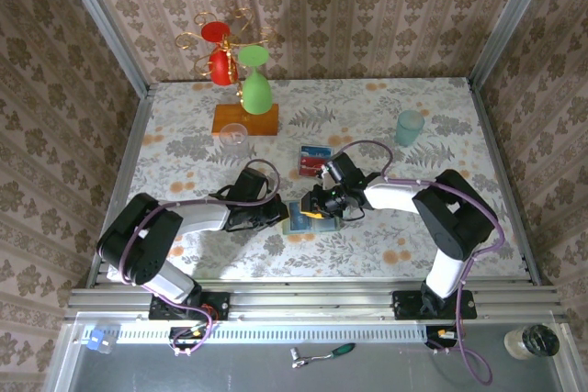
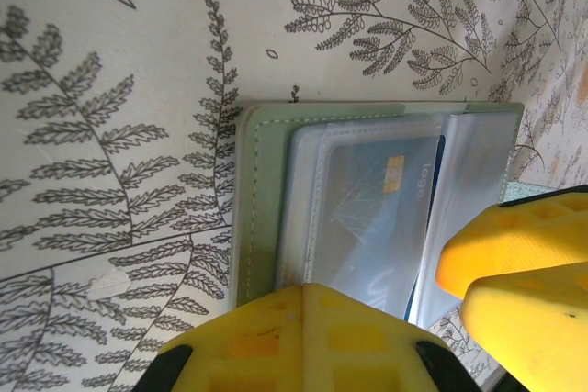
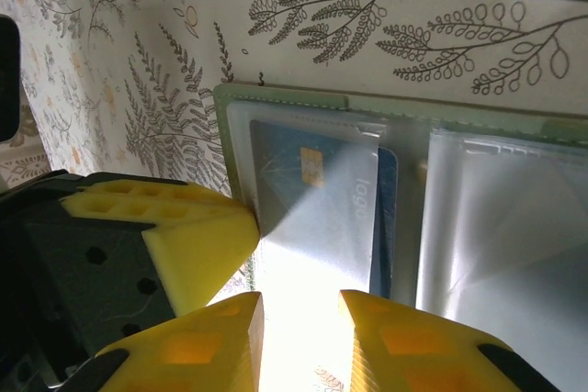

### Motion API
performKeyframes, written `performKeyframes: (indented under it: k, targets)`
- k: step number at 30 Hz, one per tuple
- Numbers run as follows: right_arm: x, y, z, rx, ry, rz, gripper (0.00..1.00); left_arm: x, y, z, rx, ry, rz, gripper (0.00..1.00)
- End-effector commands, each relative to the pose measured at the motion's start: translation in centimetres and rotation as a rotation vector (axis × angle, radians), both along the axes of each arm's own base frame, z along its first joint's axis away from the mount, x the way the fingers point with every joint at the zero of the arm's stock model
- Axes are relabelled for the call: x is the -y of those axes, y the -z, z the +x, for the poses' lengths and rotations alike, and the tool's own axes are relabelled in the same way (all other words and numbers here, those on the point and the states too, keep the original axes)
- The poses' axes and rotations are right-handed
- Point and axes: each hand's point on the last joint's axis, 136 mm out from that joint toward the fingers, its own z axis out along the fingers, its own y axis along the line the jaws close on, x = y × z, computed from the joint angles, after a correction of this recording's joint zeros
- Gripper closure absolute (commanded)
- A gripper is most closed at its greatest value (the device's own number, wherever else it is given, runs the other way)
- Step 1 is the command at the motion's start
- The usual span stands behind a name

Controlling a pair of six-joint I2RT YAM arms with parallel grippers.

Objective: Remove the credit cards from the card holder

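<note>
**Open card holder lies flat between two pairs of yellow jaws**

The tabletop is covered with a pale cloth printed with ferns and orange flowers. At its far left stands a flat orange block carrying a thin gold wire rack. On the rack hang a red goblet shape and a green goblet shape. A small clear cup stands just in front of the block.

The left gripper points in from the left, low over the cloth. Its blocky yellow plastic jaws are pressed together with no gap. Their tip is at the edge of the card holder, but I cannot tell if they pinch it.

The card holder lies open near the middle of the tabletop, between both grippers. Its cover is thin and sage-green, with a stitched seam and rounded corners. Inside are glossy clear plastic sleeves. A blue card with a small gold chip sits in one sleeve.

Just beyond the holder, a small clear tray holds red and blue cards.

The right gripper points in from the right. Its jaws stand a little apart over the sleeves, and strong glare fills the narrow gap. A translucent teal cup stands at the far right.
</note>
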Motion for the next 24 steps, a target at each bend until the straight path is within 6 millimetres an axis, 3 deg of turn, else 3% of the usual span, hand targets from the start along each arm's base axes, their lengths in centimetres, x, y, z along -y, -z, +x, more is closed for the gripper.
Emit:
performKeyframes:
  k: [1,11,24]
  targets:
    - [-0.4,0.3,0.2,-0.004,-0.009,-0.016,0.72,-0.6,1.0,-0.5,-0.020,0.009,0.018,1.00]
    - [0.8,1.6,-0.1,-0.001,-0.019,-0.108,0.73,-0.7,0.9,-0.5,-0.024,0.009,0.024,1.00]
    - [-0.5,1.5,-0.3,-0.003,-0.052,-0.065,0.75,-0.7,0.9,-0.6,-0.025,0.008,0.025,1.00]
